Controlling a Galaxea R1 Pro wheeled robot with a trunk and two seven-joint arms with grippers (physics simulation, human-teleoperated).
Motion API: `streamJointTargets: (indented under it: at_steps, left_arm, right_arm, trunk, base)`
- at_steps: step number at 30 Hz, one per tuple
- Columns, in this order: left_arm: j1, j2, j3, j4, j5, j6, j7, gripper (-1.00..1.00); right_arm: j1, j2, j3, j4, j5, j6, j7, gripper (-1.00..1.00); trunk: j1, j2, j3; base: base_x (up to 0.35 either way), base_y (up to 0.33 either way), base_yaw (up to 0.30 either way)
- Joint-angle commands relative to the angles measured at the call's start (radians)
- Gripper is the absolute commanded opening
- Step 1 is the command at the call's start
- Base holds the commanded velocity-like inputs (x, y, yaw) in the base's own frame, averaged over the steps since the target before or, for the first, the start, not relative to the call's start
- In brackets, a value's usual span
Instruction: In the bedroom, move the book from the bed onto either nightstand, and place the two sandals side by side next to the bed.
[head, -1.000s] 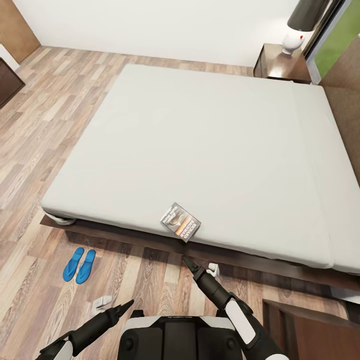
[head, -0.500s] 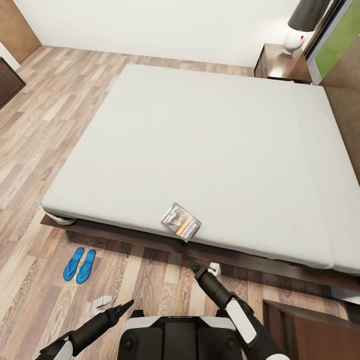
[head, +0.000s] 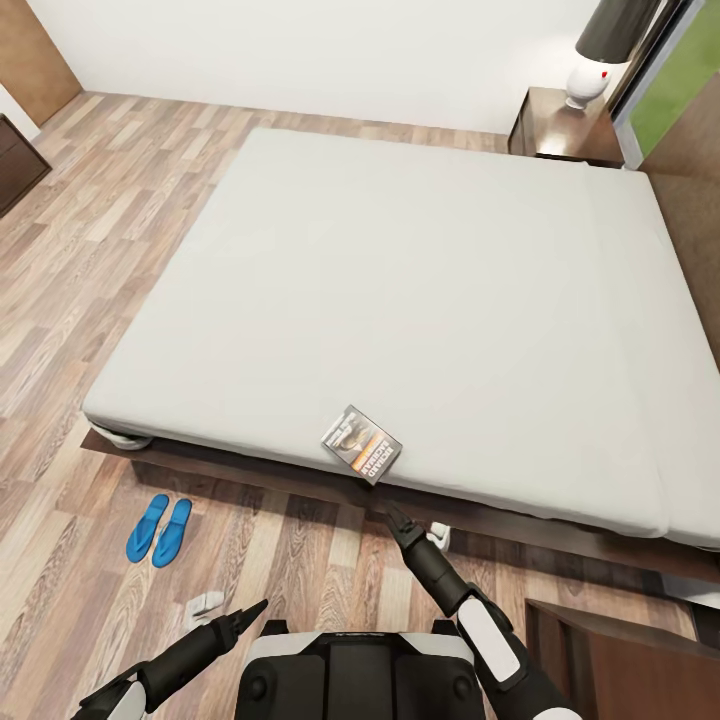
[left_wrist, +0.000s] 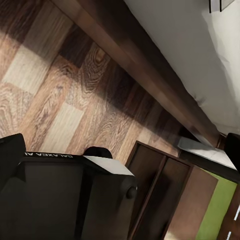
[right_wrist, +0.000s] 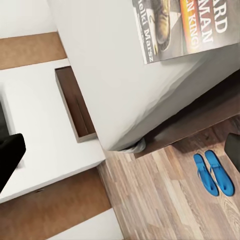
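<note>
Right pincer (head: 393, 513), spread wide, reaches up toward book (head: 361, 444) on bed (head: 420, 280)

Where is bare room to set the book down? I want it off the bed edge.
The mattress is bare beyond the book. The nightstand top is free in front of the lamp.

The head camera is looking steeply down over the bed (head: 420, 290); both wrist cameras are viewing its near edge closely, the right one showing the book (right_wrist: 187, 27).
</note>
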Motion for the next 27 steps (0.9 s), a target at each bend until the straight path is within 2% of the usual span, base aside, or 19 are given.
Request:
streamJointTargets:
  at_steps: [1, 13, 19, 27]
  left_arm:
    - [0.0, 0.001, -0.004, 0.0, 0.01, 0.009, -0.001, 1.0]
    - [0.0, 0.001, -0.006, 0.0, 0.011, 0.009, 0.0, 1.0]
    - [0.0, 0.001, -0.006, 0.0, 0.011, 0.009, 0.0, 1.0]
    - [0.0, -0.005, -0.005, 0.0, 0.01, 0.009, 0.0, 1.0]
  right_arm:
    - [0.0, 0.0, 0.0, 0.0, -0.01, 0.009, 0.001, 1.0]
    - [0.0, 0.0, -0.001, 0.002, -0.011, 0.011, 0.004, 1.0]
    - [0.0, 0.0, -0.001, 0.002, -0.011, 0.011, 0.004, 1.0]
    - [0.0, 0.001, 0.001, 0.003, -0.01, 0.011, 0.004, 1.0]
  trunk:
    - [0.001, -0.001, -0.001]
    - [0.001, -0.001, -0.001]
    - [0.001, -0.001, -0.001]
    - [0.001, -0.001, -0.001]
  base:
    - [0.0, 0.0, 0.0]
    - [0.018, 0.0, 0.0]
    - [0.148, 0.0, 0.0]
    - [0.025, 0.0, 0.0]
